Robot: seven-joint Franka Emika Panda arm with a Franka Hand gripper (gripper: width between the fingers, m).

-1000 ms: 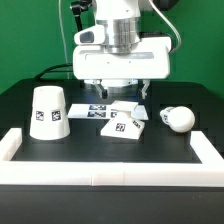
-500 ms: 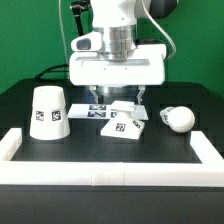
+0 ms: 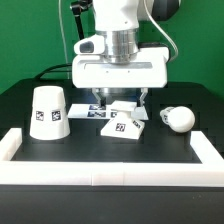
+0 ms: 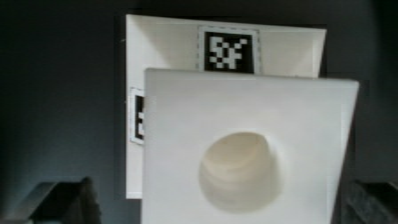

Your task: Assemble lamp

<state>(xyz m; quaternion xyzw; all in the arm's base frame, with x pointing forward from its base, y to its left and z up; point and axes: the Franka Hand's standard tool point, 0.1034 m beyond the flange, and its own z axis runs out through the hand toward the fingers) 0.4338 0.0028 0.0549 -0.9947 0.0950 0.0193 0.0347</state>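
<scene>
**A:** In the exterior view, how far is the lamp?

**B:** I judge that no joining is done yet. The shade [image 3: 48, 112] stands mouth down at the exterior view's left. The base [image 3: 124, 122] lies in the middle, and it seems to lie in front of the marker board [image 3: 92, 108]. The bulb [image 3: 179, 118] lies at the exterior view's right. All three parts are apart from each other on the surface [image 3: 170, 148].

**A:** And the end effector?

**B:** The end effector [image 3: 123, 98] hangs just above the base. It is released, the jaws are wide, and it holds nothing.

**A:** Is something inside the shade?

**B:** I cannot tell, because its mouth is down.

**A:** What does the wrist view show?

**B:** The base [image 4: 196, 110] fills most of the picture. Its round socket [image 4: 246, 170] is empty. The dark fingers [image 4: 59, 200] stand on both sides of the base and do not touch it, as far as I see.

**A:** So what is left?

**B:** I think everything is left: the bulb must go into the socket, and then the shade over it.
</scene>
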